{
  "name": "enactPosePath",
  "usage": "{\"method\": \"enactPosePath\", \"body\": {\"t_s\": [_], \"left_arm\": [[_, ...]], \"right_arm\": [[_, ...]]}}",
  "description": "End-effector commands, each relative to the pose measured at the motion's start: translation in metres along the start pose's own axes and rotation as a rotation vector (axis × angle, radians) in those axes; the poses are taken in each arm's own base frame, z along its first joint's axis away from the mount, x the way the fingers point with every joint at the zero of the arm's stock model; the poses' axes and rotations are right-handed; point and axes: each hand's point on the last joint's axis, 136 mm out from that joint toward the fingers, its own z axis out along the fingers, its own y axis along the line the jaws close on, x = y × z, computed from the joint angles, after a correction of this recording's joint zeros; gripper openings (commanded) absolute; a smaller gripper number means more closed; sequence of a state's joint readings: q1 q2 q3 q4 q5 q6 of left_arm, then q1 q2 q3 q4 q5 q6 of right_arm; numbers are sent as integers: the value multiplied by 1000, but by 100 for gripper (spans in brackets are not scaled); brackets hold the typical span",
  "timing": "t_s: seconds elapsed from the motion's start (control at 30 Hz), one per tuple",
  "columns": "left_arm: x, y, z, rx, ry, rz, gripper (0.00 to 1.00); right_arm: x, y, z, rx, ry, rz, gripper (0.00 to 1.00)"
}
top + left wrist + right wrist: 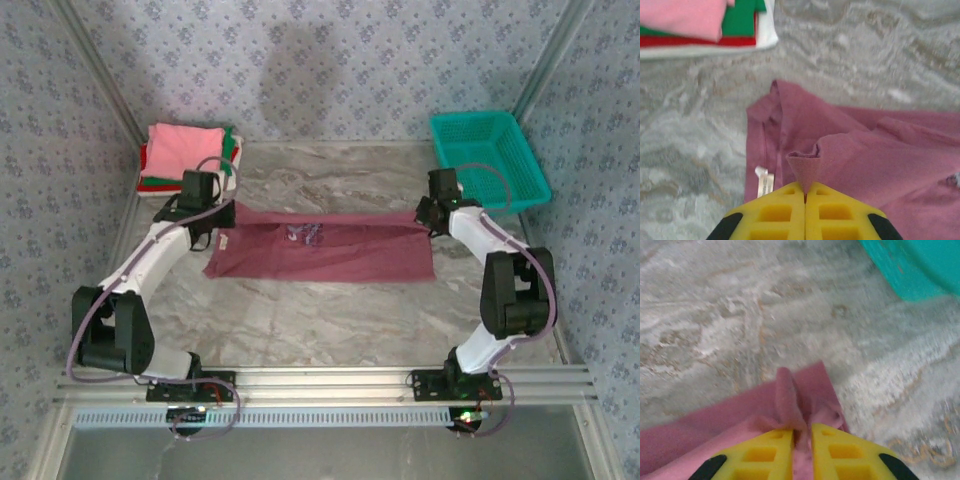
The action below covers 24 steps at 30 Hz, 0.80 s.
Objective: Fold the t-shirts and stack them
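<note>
The maroon t-shirt (320, 250) lies folded into a long strip across the middle of the marble table. My left gripper (215, 222) is at its left end. In the left wrist view the yellow jaws of that gripper (805, 192) are pressed together on a raised pinch of the maroon t-shirt (865, 150). My right gripper (430, 215) is at the strip's right end. Its jaws (802, 432) stand a sliver apart with bunched cloth of the maroon t-shirt (715, 425) between them. A stack of folded t-shirts (185, 150), pink on top, sits at the back left.
The teal mesh basket (490, 155) stands at the back right, its corner (920, 265) just beyond the right gripper. The folded stack (700, 25) lies close ahead of the left gripper. Patterned walls enclose the table (330, 320) on three sides.
</note>
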<state>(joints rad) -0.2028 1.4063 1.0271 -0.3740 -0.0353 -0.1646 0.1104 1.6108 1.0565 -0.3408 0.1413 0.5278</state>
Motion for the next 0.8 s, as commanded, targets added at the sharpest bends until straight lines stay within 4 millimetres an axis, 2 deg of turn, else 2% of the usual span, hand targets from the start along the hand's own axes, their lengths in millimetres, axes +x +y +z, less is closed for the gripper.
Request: {"method": "enactPosePath", "body": {"t_s": [0.0,0.03,0.1,0.2,0.23,0.3,0.4,0.53,0.67,0.77], "left_arm": [[27,2,-13,-19,55,-32,19],[33,5,-16,-30,60,-42,31],[37,6,-24,-30,48,-48,44],[25,0,-31,10,-19,-41,50],[19,-6,-31,37,-30,-32,53],[6,-15,-25,76,-32,-16,54],[-10,-32,-3,144,-1,5,54],[-10,-55,39,200,116,97,60],[-3,-74,73,212,206,192,64],[0,-77,94,172,243,225,67]], "right_arm": [[20,-8,-17,-8,19,27,27],[26,-12,-22,3,24,27,32],[31,-18,-31,10,17,24,37],[23,-13,-48,-26,-18,14,37],[17,-7,-51,-54,-31,3,37],[7,8,-53,-102,-35,-18,37],[-3,30,-42,-144,1,-49,37],[-2,55,-26,-197,42,-60,36],[5,65,-20,-207,58,-76,36],[10,63,-17,-198,70,-87,36]]}}
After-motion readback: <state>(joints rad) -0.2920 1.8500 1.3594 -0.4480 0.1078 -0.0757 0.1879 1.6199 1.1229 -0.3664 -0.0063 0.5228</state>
